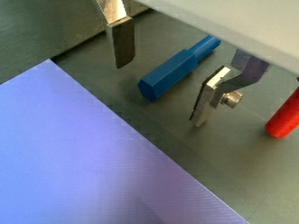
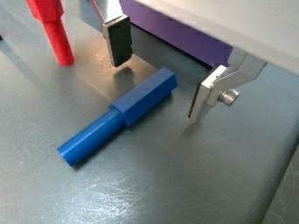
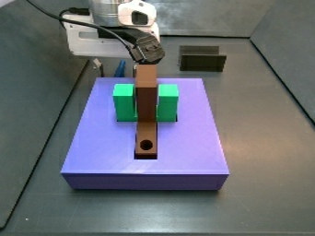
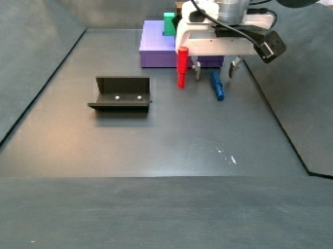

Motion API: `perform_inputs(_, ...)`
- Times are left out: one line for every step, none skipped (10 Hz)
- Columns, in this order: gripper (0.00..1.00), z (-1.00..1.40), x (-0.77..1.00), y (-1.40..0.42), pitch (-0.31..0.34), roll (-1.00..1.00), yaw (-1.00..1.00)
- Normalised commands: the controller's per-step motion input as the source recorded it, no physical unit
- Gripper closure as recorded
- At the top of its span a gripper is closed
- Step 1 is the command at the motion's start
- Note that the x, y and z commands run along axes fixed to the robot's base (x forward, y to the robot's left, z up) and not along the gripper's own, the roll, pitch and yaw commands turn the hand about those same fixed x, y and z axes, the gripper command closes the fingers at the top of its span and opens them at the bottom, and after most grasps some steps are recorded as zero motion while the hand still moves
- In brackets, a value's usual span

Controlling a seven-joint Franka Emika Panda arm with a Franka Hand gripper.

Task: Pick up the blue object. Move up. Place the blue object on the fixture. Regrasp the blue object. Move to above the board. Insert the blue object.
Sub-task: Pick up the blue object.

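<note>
The blue object (image 1: 177,68) lies flat on the dark floor, a squared thick end joined to a rounder slim end (image 2: 91,140). My gripper (image 1: 163,74) is open and low over it, with the silver fingers (image 2: 211,92) standing on either side of the thick end and not touching it. In a side view the blue object (image 4: 219,86) lies just below my gripper (image 4: 216,66), beside the lavender board (image 4: 156,47). The dark fixture (image 4: 120,94) stands apart on the floor and also shows behind the board (image 3: 154,147) as the fixture (image 3: 204,60).
A red peg (image 2: 52,33) stands upright close to the blue object, to one side of it. The board carries two green blocks (image 3: 123,101) and a brown bar (image 3: 146,115) with a round hole. Grey walls enclose the floor.
</note>
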Motion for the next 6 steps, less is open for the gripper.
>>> perform_inputs(0.00, -0.09, 0.00, 0.00, -0.074, 0.02, -0.02)
perform_inputs(0.00, -0.12, -0.01, 0.00, -0.086, 0.02, -0.03)
perform_inputs(0.00, -0.15, -0.01, 0.00, -0.084, 0.01, -0.03)
perform_inputs(0.00, -0.18, -0.03, 0.00, -0.099, 0.00, -0.04)
perform_inputs(0.00, -0.23, -0.07, 0.00, -0.153, 0.00, -0.02)
perform_inputs(0.00, -0.18, -0.08, 0.00, -0.156, 0.00, 0.00)
